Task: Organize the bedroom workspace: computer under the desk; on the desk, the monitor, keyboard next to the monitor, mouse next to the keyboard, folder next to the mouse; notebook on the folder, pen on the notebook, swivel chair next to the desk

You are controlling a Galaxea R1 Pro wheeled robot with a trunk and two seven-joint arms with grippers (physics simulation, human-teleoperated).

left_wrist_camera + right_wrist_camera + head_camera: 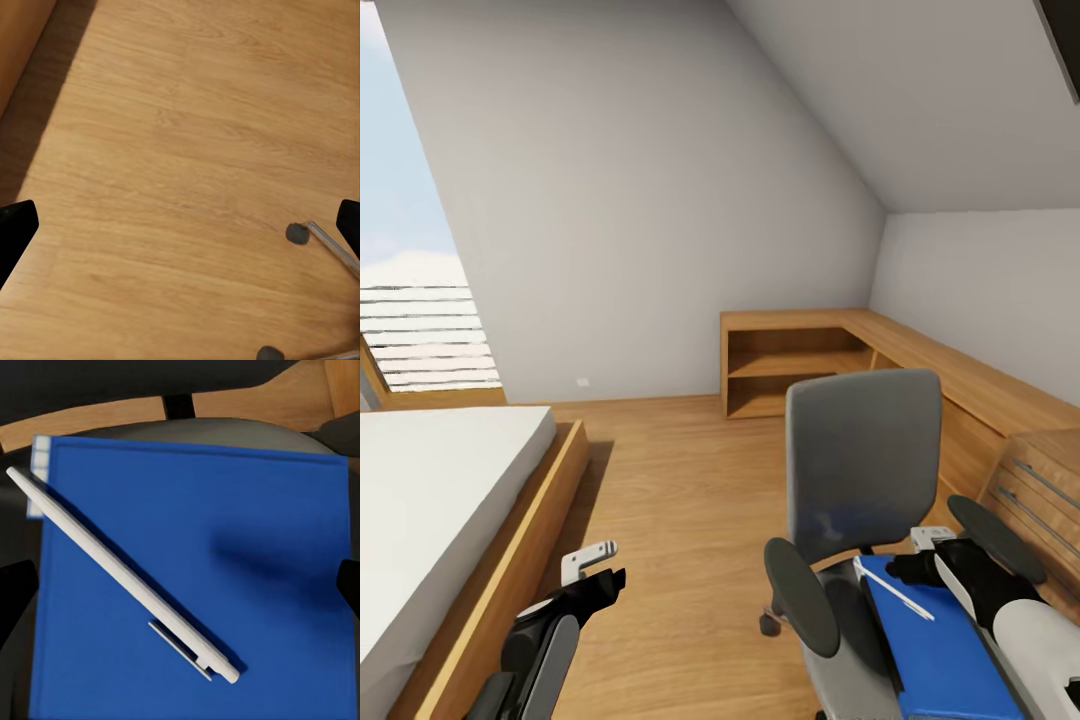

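I stood in the bedroom (660,180) with its sloped grey-white walls and light wood floor (680,500), facing the swivel chair (863,470). The blue folder (940,650) lay flat on the grey seat, and the white pen (892,589) rested slantwise on top of the folder, touching its cover. My right fingers (928,545) hung over the folder's far end near the chair's backrest, close to one end of the pen; through the right wrist camera the two dark fingertips (15,592) sat at either edge of the view, spread wide apart and released, with the folder (225,547) and pen (120,570) lying between them and nothing in their hold. A thin dark edge showed along the folder's side on the seat, but I could not tell what it belonged to. My left fingers (592,565) hovered low over bare floor, between the bed (440,500) and the chair; in the left wrist camera the fingertips (15,232) were likewise parted and empty above the wood boards (180,150), with a chrome leg (334,247) of the chair's base and two dark casters near one fingertip. Beyond the chair, a low light-wood shelf unit (800,360) ran along the wall into the corner, with drawers (1040,490) beside the chair.
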